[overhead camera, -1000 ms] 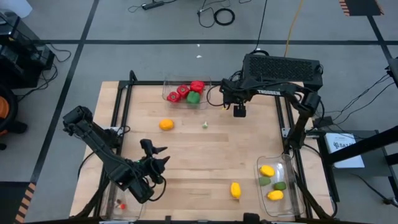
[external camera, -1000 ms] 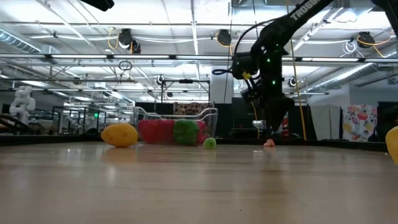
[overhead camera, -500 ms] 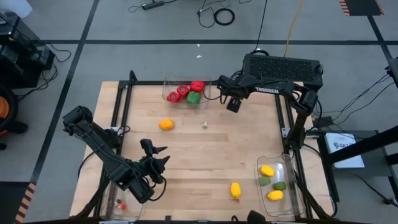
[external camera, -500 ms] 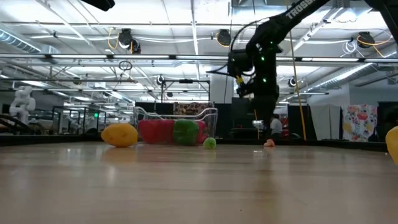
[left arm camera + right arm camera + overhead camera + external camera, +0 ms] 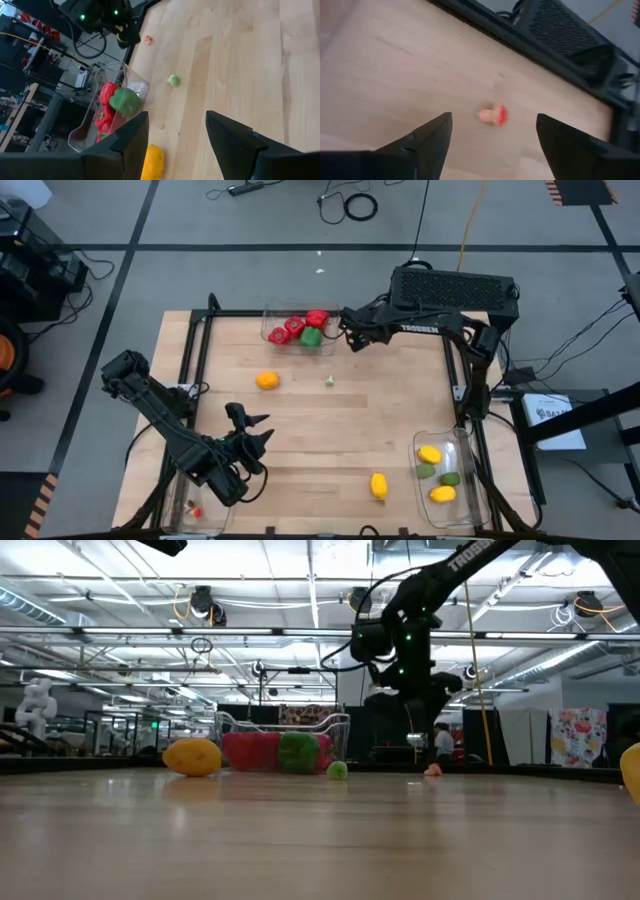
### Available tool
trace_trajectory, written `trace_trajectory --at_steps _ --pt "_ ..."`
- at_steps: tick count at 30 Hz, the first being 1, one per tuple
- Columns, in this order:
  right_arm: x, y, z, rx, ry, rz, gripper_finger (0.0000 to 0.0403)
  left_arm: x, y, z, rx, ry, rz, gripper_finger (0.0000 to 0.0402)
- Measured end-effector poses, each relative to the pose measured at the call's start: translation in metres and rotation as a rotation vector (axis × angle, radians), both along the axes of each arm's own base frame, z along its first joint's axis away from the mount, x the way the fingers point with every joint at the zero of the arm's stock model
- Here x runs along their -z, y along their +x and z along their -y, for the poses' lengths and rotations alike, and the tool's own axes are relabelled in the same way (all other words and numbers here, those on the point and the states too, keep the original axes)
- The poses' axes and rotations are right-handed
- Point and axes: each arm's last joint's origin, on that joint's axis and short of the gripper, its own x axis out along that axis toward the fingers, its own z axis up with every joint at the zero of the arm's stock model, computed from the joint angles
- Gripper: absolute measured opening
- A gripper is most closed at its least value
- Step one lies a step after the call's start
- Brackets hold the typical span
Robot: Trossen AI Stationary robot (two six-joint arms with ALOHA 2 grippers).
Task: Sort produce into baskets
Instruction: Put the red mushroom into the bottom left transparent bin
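Leftmost, left gripper (image 5: pixel 252 430) hovers over near-left table (image 5: pixel 300 430), fingers parted, empty. One orange-yellow toy fruit (image 5: pixel 267 380) loose. Clear plastic bin at far edge (image 5: pixel 272 313): three red peppers (image 5: pixel 296 326), one green pepper (image 5: pixel 311 337). One tiny green bit (image 5: pixel 329 382). Right gripper (image 5: pixel 348 343) beside that bin, jaws wide apart, empty; small red-and-white mushroom bit (image 5: pixel 494 114) below. One yellow lemon (image 5: pixel 379 485) loose. Right bin (image 5: pixel 462 442): two yellow, two green.

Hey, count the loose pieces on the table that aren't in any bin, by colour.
Orange-yellow fruit: 1
Yellow lemon: 1
Small green piece: 1
Small red-and-white piece: 1
Total: 4
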Motion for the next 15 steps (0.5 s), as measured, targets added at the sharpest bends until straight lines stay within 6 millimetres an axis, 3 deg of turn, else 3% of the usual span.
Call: trace_trajectory --at_steps 5,10,15 --pt "0.020 0.012 0.000 -0.005 0.009 0.010 0.0298 0.000 0.000 0.000 -0.001 -0.010 -0.001 0.0205" --pt "0.038 0.009 0.012 0.053 0.025 -0.025 0.0295 0.000 -0.002 0.002 0.006 -0.014 -0.003 0.0205" --pt "0.041 0.007 0.018 0.070 0.024 -0.023 0.0287 0.000 -0.003 0.004 0.012 -0.016 -0.003 0.0205"
